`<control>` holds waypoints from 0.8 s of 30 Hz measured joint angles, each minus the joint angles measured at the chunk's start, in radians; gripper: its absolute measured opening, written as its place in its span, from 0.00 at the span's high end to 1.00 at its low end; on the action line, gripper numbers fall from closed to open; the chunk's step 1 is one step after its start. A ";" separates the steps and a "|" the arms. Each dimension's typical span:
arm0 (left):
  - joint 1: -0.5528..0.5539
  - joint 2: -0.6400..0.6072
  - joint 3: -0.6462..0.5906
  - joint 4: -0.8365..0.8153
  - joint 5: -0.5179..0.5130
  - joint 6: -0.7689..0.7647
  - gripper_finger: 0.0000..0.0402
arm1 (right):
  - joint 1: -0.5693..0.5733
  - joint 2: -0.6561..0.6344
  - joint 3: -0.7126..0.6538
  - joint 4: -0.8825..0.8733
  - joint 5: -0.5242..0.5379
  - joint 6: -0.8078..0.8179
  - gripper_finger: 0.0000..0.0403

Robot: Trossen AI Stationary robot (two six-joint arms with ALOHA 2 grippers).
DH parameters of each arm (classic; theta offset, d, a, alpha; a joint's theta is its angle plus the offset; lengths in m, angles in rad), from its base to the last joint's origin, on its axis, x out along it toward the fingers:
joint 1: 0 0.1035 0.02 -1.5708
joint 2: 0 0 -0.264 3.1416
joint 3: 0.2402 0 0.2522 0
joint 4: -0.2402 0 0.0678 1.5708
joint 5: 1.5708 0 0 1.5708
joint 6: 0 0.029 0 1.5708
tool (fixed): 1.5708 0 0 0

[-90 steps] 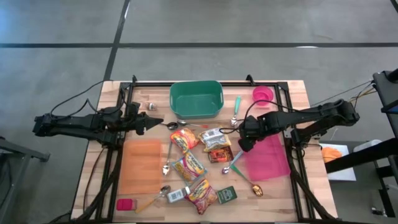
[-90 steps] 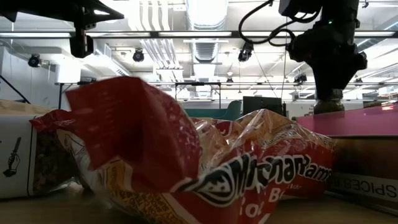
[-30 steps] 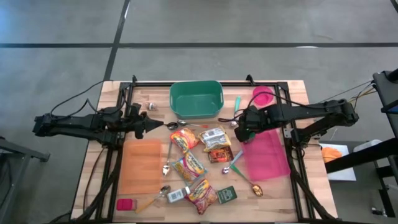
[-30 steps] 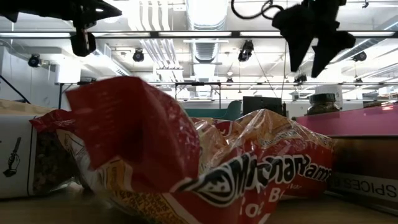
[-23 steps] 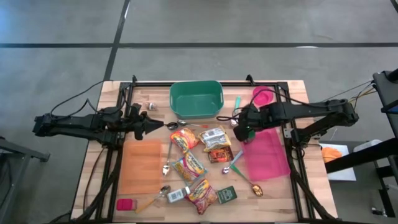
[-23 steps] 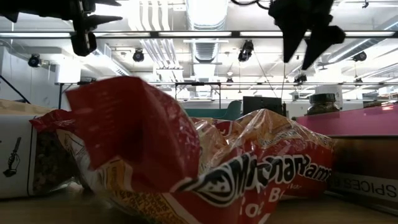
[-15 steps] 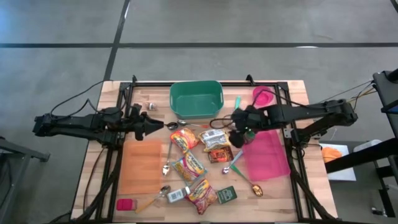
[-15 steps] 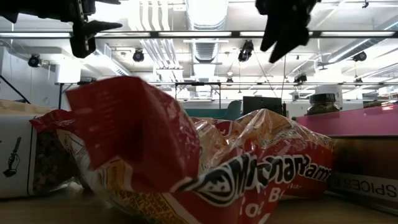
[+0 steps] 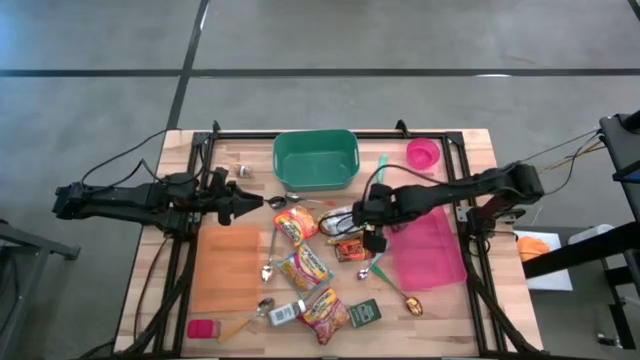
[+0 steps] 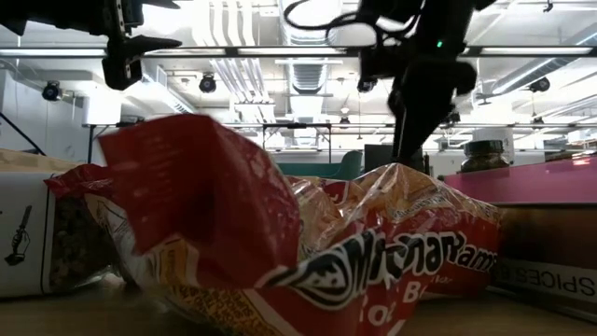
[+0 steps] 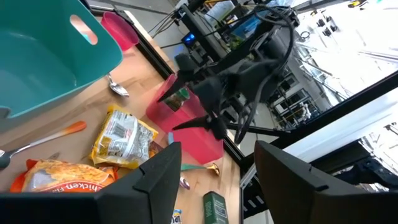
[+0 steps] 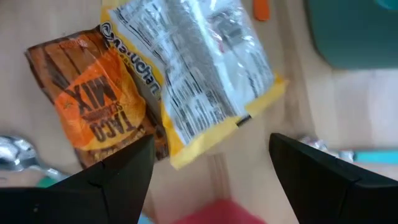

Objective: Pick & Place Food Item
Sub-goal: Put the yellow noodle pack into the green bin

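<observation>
Green bin (image 9: 316, 160): far centre of table, upright.
Pink cup (image 9: 422, 154): just beside bin, right.
Orange mat (image 9: 225, 266): flat, left side.
Pink mat (image 9: 430, 250): flat, right side.
Spoons (image 9: 412, 303): scattered between mats.

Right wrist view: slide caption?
Right gripper, jaws open, poised above a yellow noodle packet and an orange taco mix packet.

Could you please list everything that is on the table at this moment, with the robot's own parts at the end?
bin: one, green, far middle.
cup: one, pink, far right.
pink board: one, right side.
orange board: one, left side.
noodle packets: two red, one multicoloured, one yellow-and-silver, centre.
taco mix packet: one, orange-brown, beside the yellow one.
spoons: several, scattered.
green box: one, near edge.
left gripper: open, idle at left.
right gripper: open, above the packets.
</observation>
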 joint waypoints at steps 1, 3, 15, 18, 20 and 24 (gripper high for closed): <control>0.000 0.000 0.000 -0.001 0.000 0.000 0.49 | 0.000 0.015 0.000 0.011 0.000 -0.012 0.22; 0.000 0.000 0.000 -0.002 0.000 0.000 0.49 | 0.000 0.040 0.000 0.026 0.000 -0.027 0.22; 0.000 0.000 0.000 -0.007 0.000 0.001 0.49 | 0.000 0.125 -0.023 0.107 0.002 -0.108 0.22; 0.000 0.000 0.000 -0.009 0.000 0.001 0.49 | 0.005 0.125 -0.051 0.130 0.008 -0.107 0.22; 0.000 0.000 0.000 -0.012 0.000 0.001 0.49 | 0.007 0.123 -0.070 0.138 0.009 -0.106 0.23; 0.000 0.000 0.000 -0.015 0.000 0.002 0.49 | 0.007 0.124 -0.094 0.166 0.011 -0.107 0.27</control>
